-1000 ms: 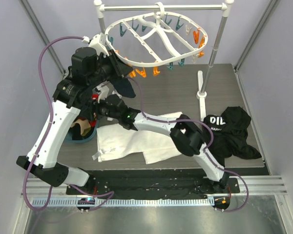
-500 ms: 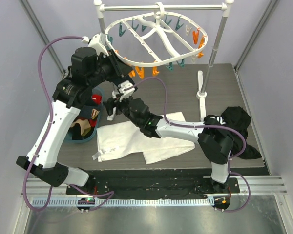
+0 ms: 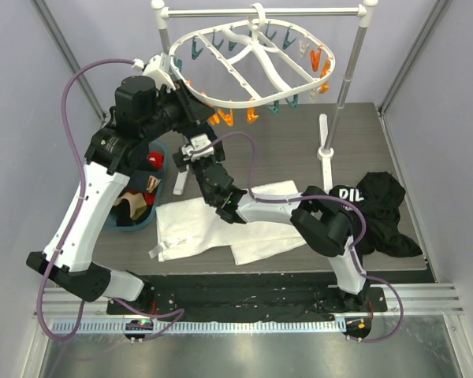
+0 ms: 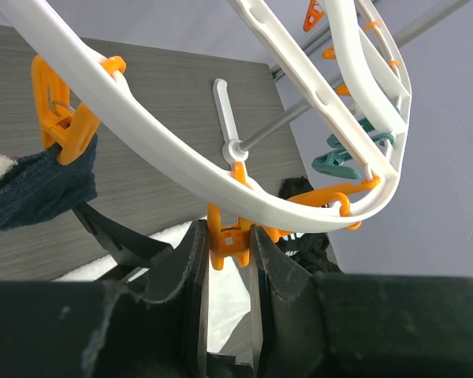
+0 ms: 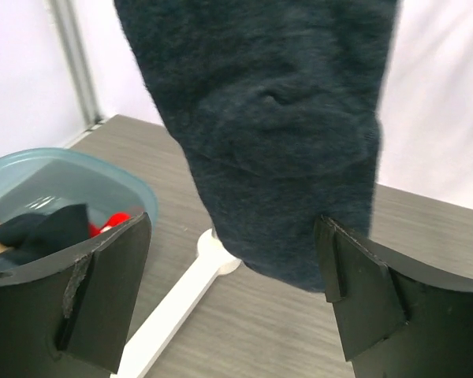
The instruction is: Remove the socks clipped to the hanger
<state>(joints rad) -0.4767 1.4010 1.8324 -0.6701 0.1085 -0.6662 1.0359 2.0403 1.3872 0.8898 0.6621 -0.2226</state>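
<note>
Socks: one dark navy sock (image 5: 276, 118) hangs from the hanger (image 4: 181, 161), its top end caught in an orange clip (image 4: 63, 126) on the rim nearest the left arm. Others lie in a teal basin (image 5: 102, 169) on the worktop (image 3: 299, 150), at the left: a red sock (image 3: 152, 161), a tan sock (image 3: 130, 209), and something dark. The hanger is hooked on the grey rail (image 3: 260, 12) at the back and sits tilted, its rim ringed with orange, teal and white clips. Left jaws are pressed in on a second orange clip (image 4: 229, 240), next along the rim from the sock's clip. Right jaws are spread wide, one on either side of the hanging sock's lower end, well above the worktop beside the basin. The right-hand pad may brush the fabric, but contact is not clear. A white cloth (image 3: 221, 224) lies flat mid-worktop. A black garment (image 3: 382, 209) with white lettering is heaped at the right, well apart from the basin.
</note>
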